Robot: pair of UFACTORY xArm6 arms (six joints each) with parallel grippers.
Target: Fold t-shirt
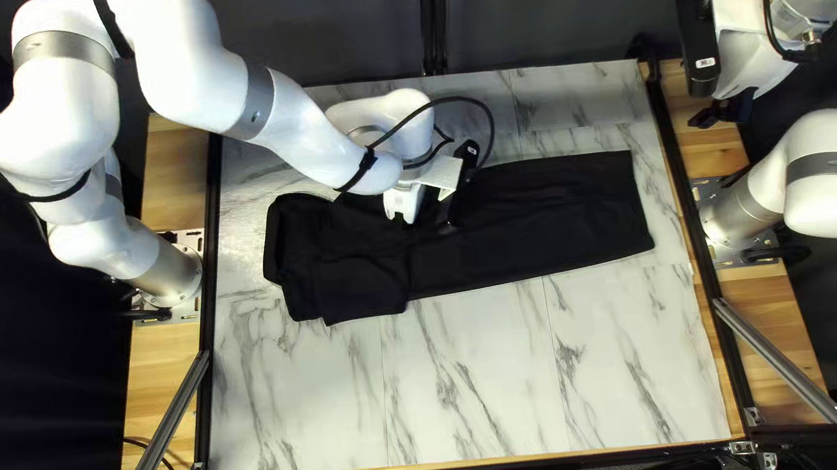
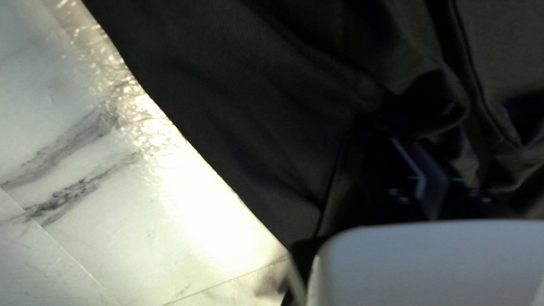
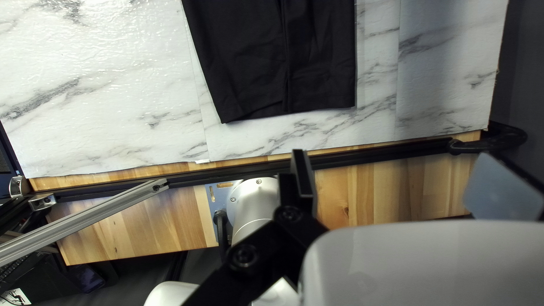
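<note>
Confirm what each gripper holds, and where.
Right gripper: nothing, off the shirt. Left gripper: down at the shirt's middle, cloth bunched there; a hold cannot be told.

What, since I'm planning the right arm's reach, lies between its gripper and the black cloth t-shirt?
Right wrist view: wooden table edge, black metal rail, then bare white marble tabletop up to the t-shirt.

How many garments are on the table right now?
1: a black t-shirt lying across the table, bunched toward the left arm's base, with the left hand on it. Folds could hide more.
</note>
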